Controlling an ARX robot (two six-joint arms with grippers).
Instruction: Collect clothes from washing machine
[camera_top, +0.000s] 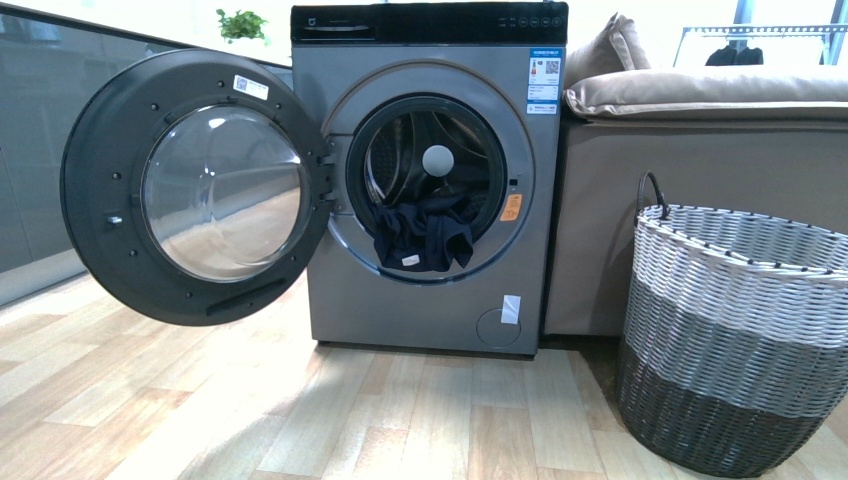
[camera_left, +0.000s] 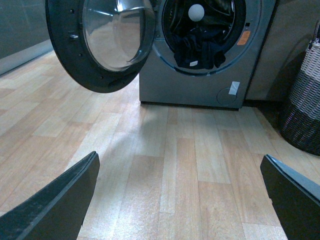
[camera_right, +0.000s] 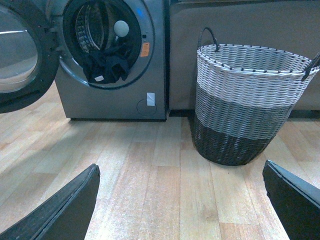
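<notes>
Task barely begun: washing machine (camera_top: 420, 310) with door (camera_top: 88, 200) open, clothes (camera_top: 425, 235) draped over the drum's mouth, none collected; left end effector (camera_left: 179, 156) and right end effector (camera_right: 180, 165) both spread wide, empty, well back.

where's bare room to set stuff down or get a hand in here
Bare wood floor lies between the open door and the basket, in front of the washing machine. The drum mouth's upper half is mostly open; clothes crowd its lower rim.

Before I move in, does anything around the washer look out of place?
Only the clothes: dark fabric hangs out over the washer opening's rim. The door is open, the basket upright.
</notes>
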